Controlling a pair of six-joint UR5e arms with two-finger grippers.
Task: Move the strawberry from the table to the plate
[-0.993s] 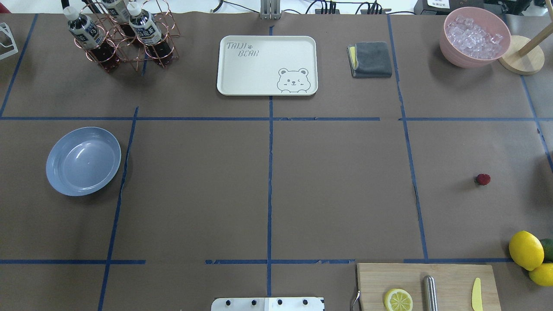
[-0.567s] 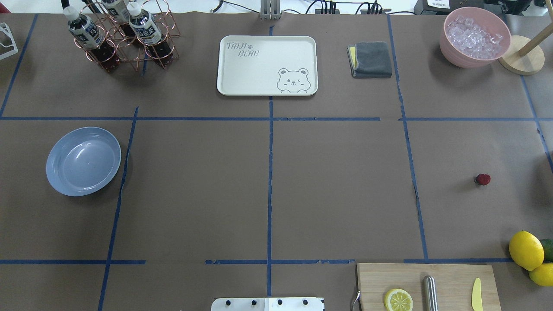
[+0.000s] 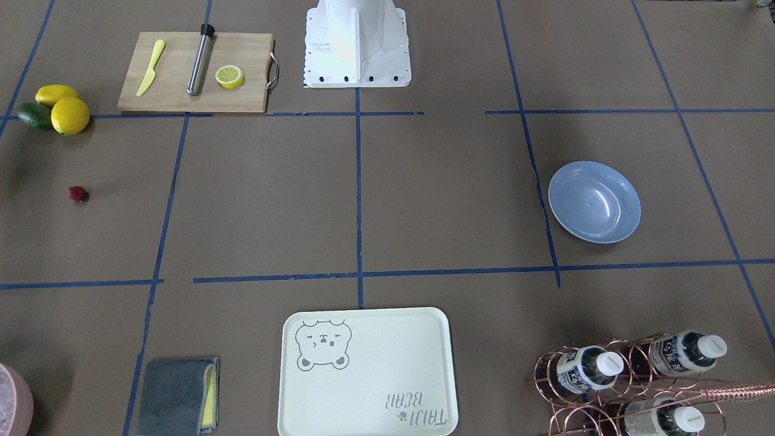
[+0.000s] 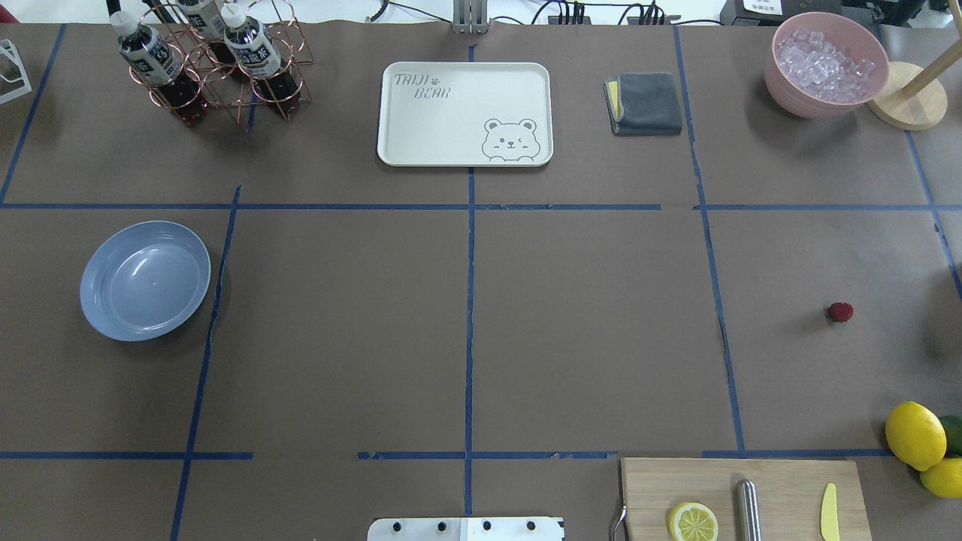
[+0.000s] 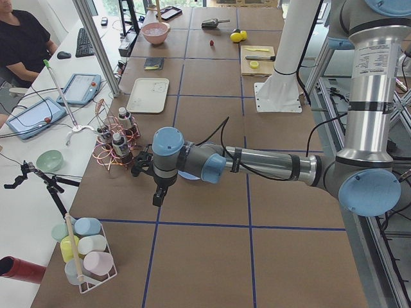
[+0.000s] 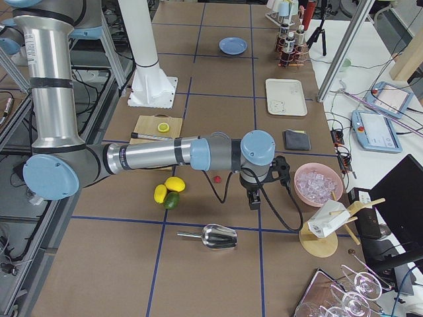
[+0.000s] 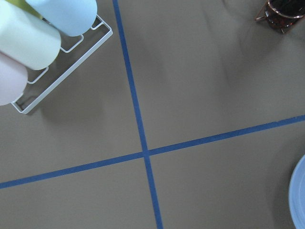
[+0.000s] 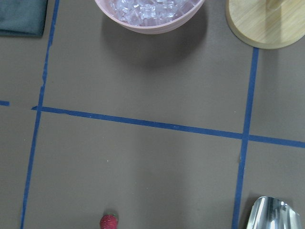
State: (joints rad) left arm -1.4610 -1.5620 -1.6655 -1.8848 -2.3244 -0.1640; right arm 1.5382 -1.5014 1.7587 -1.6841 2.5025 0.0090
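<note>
The strawberry [image 4: 840,312] lies alone on the brown-paper table [image 4: 586,315] in the right-hand square; it also shows as a small dark-red strawberry [image 3: 78,194] in the front view and at the bottom edge of the right wrist view [image 8: 109,222]. The light-blue plate [image 4: 145,280] sits empty at the far left, with its rim [image 7: 299,200] showing in the left wrist view. Neither arm reaches into the overhead or front view. My right gripper [image 6: 253,198] points down just beyond the strawberry [image 6: 217,177]. My left gripper [image 5: 157,196] hangs beside the plate. I cannot tell whether either gripper is open or shut.
A cream bear tray [image 4: 464,113], grey cloth [image 4: 645,103], pink ice bowl [image 4: 825,64] and bottle rack [image 4: 214,60] line the far side. A cutting board [image 4: 744,500], lemons [image 4: 915,434] and a metal scoop [image 6: 218,236] sit near the strawberry. A cup rack [image 5: 83,250] stands near the left arm.
</note>
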